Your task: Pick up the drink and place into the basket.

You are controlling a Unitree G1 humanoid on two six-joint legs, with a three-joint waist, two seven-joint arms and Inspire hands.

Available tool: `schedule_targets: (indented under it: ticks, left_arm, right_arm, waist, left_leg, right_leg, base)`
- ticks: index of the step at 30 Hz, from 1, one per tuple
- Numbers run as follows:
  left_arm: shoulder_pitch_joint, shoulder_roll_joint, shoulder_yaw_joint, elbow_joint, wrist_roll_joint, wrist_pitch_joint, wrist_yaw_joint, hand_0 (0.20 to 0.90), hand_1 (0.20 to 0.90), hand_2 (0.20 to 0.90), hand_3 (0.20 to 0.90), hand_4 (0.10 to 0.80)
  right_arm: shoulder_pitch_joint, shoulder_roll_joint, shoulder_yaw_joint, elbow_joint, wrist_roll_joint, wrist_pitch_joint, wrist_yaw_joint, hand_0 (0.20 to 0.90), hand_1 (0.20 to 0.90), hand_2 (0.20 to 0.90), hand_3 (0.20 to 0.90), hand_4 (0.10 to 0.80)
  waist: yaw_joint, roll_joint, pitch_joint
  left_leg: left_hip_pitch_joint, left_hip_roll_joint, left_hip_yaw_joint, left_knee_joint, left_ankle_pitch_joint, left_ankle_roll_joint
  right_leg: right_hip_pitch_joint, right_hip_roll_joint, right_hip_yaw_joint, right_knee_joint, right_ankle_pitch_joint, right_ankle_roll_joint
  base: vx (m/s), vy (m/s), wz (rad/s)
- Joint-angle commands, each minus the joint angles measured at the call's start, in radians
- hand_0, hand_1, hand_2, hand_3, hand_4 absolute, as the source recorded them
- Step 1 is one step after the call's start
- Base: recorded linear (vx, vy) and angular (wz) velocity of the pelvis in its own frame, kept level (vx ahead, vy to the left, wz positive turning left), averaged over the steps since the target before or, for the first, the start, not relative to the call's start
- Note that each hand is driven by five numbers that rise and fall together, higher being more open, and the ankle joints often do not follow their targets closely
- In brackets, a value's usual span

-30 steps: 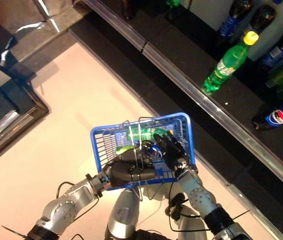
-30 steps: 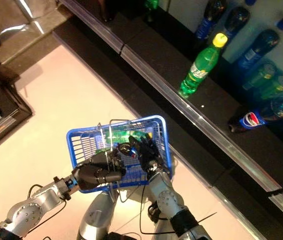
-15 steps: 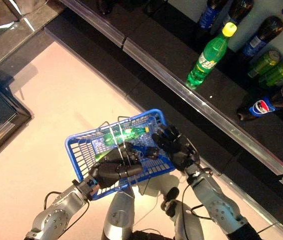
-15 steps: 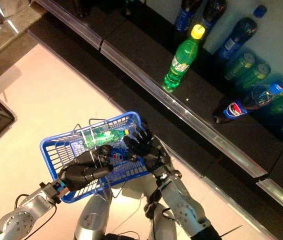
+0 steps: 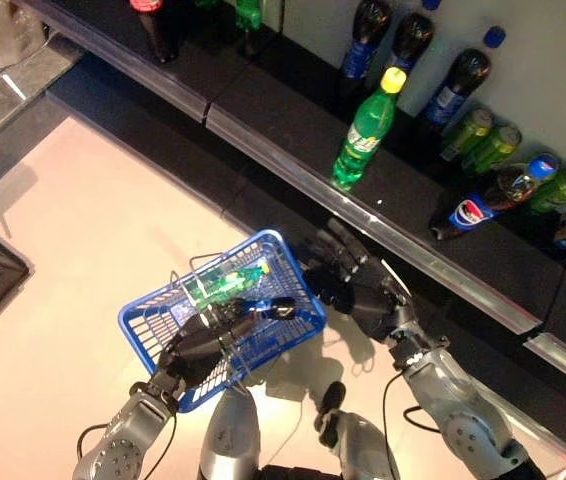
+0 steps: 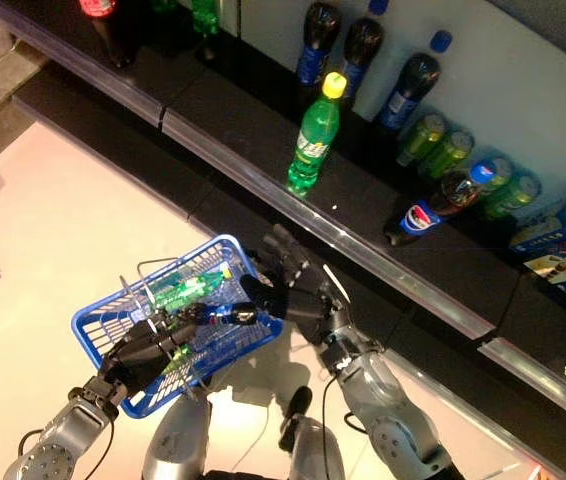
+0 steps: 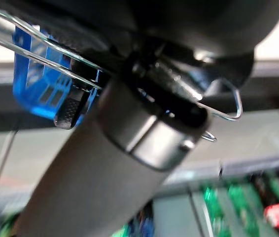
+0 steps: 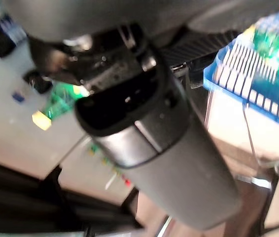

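Note:
My left hand (image 5: pixel 208 340) is shut on the thin wire handles (image 7: pixel 55 54) of the blue basket (image 5: pixel 148 335) and holds it up in front of me. A green bottle (image 5: pixel 225 285) lies in the basket, and a dark drink with a blue label (image 6: pixel 225 313) lies beside it, near my left hand's fingers. My right hand (image 5: pixel 358 285) is open and empty, with its fingers spread. It is just outside the basket's right rim, between the basket and the shelf. The basket also shows in the right wrist view (image 8: pixel 262 64).
A low black shelf with a metal front edge (image 5: pixel 263 130) runs across the back and right. On it stand a green bottle with a yellow cap (image 5: pixel 366 128) and dark bottles (image 5: pixel 363 40). Green cans (image 5: pixel 478 135) and a dark bottle (image 5: pixel 488 200) stand there too.
My right hand has come out of the basket, empty, and moved right toward the shelf. The drink stays in the basket. The camera has shifted and shows more of the shelf.

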Motion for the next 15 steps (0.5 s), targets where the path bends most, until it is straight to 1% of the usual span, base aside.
schedule_targets:
  ticks: [1,2,3,4,5,6,8,9,10,11,12,13,14,15]
  left_arm:
    - [0.032,-0.04,0.017,-0.205,0.006,-0.167,-0.07,0.3,0.3,0.3,0.2,0.1]
    - [0.048,-0.061,0.026,-0.139,0.066,-0.181,-0.028,0.3,0.3,0.3,0.2,0.1]
    - [0.054,-0.072,0.031,-0.072,0.069,-0.192,-0.011,0.3,0.3,0.3,0.2,0.1]
    - [0.053,-0.077,0.032,-0.05,0.062,-0.192,-0.005,0.3,0.3,0.3,0.2,0.1]
    - [0.052,-0.087,0.035,0.001,0.071,-0.192,0.014,0.3,0.3,0.3,0.2,0.1]
    - [0.045,-0.089,0.038,0.049,0.081,-0.193,0.032,0.3,0.3,0.3,0.2,0.1]
    - [0.018,-0.106,0.043,0.167,0.076,-0.19,0.05,0.3,0.3,0.3,0.2,0.1]
    - [0.015,-0.108,0.044,0.175,0.079,-0.187,0.058,0.3,0.3,0.3,0.2,0.1]
    - [-0.014,-0.128,0.054,0.303,0.097,-0.195,0.06,0.3,0.3,0.3,0.2,0.1]
    - [-0.021,-0.132,0.056,0.33,0.099,-0.199,0.056,0.3,0.3,0.3,0.2,0.1]
    - [-0.052,-0.153,0.065,0.448,0.111,-0.198,0.074,0.3,0.3,0.3,0.2,0.1]
    - [-0.069,-0.168,0.076,0.513,0.108,-0.195,0.074,0.3,0.3,0.3,0.2,0.1]
    - [-0.069,-0.168,0.076,0.513,0.108,-0.195,0.074,0.3,0.3,0.3,0.2,0.1]
    - [-0.097,-0.193,0.1,0.619,0.092,-0.185,0.083,0.3,0.3,0.3,0.2,0.1]
  right_arm:
    - [0.061,-0.029,-0.022,-0.017,-0.068,-0.027,0.05,0.9,0.9,0.9,0.9,0.8]
    - [0.086,-0.016,-0.024,0.035,-0.112,-0.005,0.051,0.9,0.9,0.9,0.9,0.8]
    - [0.104,-0.004,-0.021,0.077,-0.156,0.003,0.057,0.9,0.9,0.9,0.9,0.8]
    - [0.109,-0.002,-0.021,0.088,-0.164,0.011,0.057,0.9,0.9,0.9,0.9,0.8]
    - [0.118,0.006,-0.018,0.129,-0.195,0.029,0.054,0.9,0.9,0.9,0.9,0.8]
    - [0.118,0.011,-0.015,0.167,-0.234,0.03,0.05,0.9,0.9,0.9,0.9,0.8]
    - [0.114,0.02,-0.006,0.245,-0.289,0.057,0.032,0.9,0.9,0.9,0.9,0.8]
    - [0.113,0.021,-0.004,0.252,-0.294,0.061,0.028,0.9,0.9,0.9,0.9,0.8]
    - [0.101,0.04,0.007,0.347,-0.33,0.057,0.022,0.9,0.9,0.9,0.9,0.8]
    - [0.097,0.045,0.009,0.369,-0.335,0.052,0.022,0.9,0.9,0.9,0.9,0.8]
    - [0.08,0.069,0.017,0.473,-0.383,0.05,0.007,0.9,0.9,0.9,0.9,0.8]
    - [0.069,0.083,0.021,0.533,-0.405,0.047,0.001,0.9,0.9,0.9,0.9,0.8]
    - [0.069,0.083,0.021,0.533,-0.405,0.047,0.001,0.9,0.9,0.9,0.9,0.8]
    - [0.051,0.109,0.024,0.647,-0.431,0.043,-0.011,0.9,0.9,0.9,0.9,0.8]
  waist:
    - [-0.028,0.037,-0.24]
    - [-0.038,0.037,-0.26]
    - [-0.047,0.038,-0.277]
    - [-0.051,0.038,-0.284]
    - [-0.059,0.039,-0.299]
    - [-0.065,0.041,-0.31]
    - [-0.08,0.045,-0.334]
    - [-0.082,0.046,-0.335]
    - [-0.093,0.051,-0.353]
    - [-0.095,0.052,-0.356]
    - [-0.102,0.056,-0.37]
    - [-0.105,0.058,-0.377]
    - [-0.105,0.058,-0.377]
    - [-0.109,0.061,-0.386]
  left_leg:
    - [0.0,0.035,0.028,-0.022,0.04,0.023]
    - [0.016,0.041,0.044,-0.044,0.044,0.019]
    - [0.031,0.044,0.057,-0.066,0.048,0.016]
    - [0.034,0.045,0.061,-0.072,0.05,0.015]
    - [0.044,0.049,0.073,-0.087,0.052,0.011]
    - [0.054,0.052,0.081,-0.1,0.055,0.008]
    - [0.068,0.057,0.098,-0.122,0.06,0.002]
    - [0.07,0.058,0.099,-0.124,0.061,0.001]
    - [0.081,0.061,0.11,-0.139,0.062,-0.004]
    - [0.083,0.062,0.112,-0.142,0.063,-0.005]
    - [0.092,0.068,0.122,-0.154,0.064,-0.011]
    - [0.096,0.068,0.126,-0.158,0.065,-0.012]
    - [0.096,0.068,0.126,-0.158,0.065,-0.012]
    - [0.101,0.072,0.131,-0.168,0.065,-0.016]
  right_leg:
    - [0.007,-0.03,0.051,-0.043,0.046,0.026]
    - [0.014,-0.031,0.059,-0.066,0.055,0.029]
    - [0.021,-0.031,0.068,-0.088,0.065,0.032]
    - [0.022,-0.031,0.07,-0.094,0.068,0.033]
    - [0.027,-0.031,0.072,-0.109,0.074,0.035]
    - [0.031,-0.031,0.074,-0.122,0.08,0.036]
    - [0.038,-0.03,0.076,-0.142,0.09,0.038]
    - [0.039,-0.03,0.076,-0.144,0.091,0.038]
    - [0.045,-0.03,0.076,-0.157,0.095,0.039]
    - [0.046,-0.03,0.075,-0.159,0.096,0.039]
    - [0.053,-0.031,0.069,-0.169,0.1,0.039]
    - [0.056,-0.032,0.066,-0.173,0.102,0.04]
    - [0.056,-0.032,0.066,-0.173,0.102,0.04]
    - [0.06,-0.032,0.058,-0.178,0.103,0.04]
  base:
    - [0.015,-0.001,-0.09]
    - [0.008,0.0,-0.14]
    - [0.006,0.001,-0.23]
    - [0.006,0.001,-0.32]
    - [0.007,0.0,-0.32]
    - [0.011,0.001,-0.29]
    - [0.011,0.0,-0.18]
    - [0.015,0.0,-0.11]
    - [0.013,0.001,-0.07]
    - [0.021,0.001,-0.04]
    - [0.013,0.001,-0.04]
    - [0.0,0.0,0.0]
    - [0.006,0.002,-0.04]
    - [0.0,0.0,0.0]
